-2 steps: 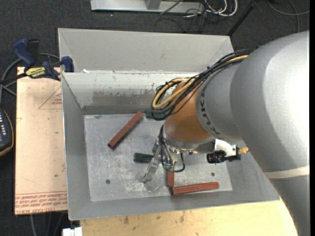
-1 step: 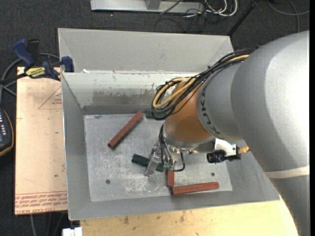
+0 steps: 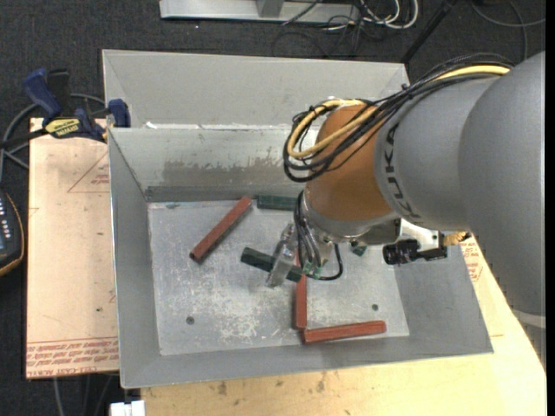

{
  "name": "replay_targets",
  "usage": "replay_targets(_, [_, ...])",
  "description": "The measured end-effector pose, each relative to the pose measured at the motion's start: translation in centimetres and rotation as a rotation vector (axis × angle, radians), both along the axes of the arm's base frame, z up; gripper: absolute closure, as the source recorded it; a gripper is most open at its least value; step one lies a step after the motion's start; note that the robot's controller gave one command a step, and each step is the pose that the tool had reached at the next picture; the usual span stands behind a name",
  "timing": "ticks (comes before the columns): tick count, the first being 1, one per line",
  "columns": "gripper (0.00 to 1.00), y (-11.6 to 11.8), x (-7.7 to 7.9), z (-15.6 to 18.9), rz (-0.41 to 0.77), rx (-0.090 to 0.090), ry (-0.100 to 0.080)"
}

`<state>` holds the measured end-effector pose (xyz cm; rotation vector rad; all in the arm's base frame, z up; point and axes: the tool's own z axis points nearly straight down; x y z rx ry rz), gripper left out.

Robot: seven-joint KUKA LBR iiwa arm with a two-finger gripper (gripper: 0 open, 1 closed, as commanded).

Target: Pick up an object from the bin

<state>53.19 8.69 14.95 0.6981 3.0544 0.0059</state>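
Dark green bar (image 3: 255,257) lies in the middle of the grey bin (image 3: 130,232), with the gripper (image 3: 283,267) low at its right end. I cannot tell whether the tool is apart or clamped on it. An end-on hold would likely let the bar swing or slip. The near red-brown bar (image 3: 300,306) just beside could be caught. The front red-brown bar (image 3: 344,331) and left red-brown bar (image 3: 221,230) lie clear.

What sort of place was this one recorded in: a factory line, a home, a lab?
Most likely a robotics lab or test cell: a KUKA arm reaches into a grey metal bin holding a few reddish-brown bars, and loose cables lie on dark carpet behind it.
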Motion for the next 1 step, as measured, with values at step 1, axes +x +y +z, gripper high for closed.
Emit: replay_targets(1, [1.00,0.05,0.16,4.89,0.003,0.000,0.001])
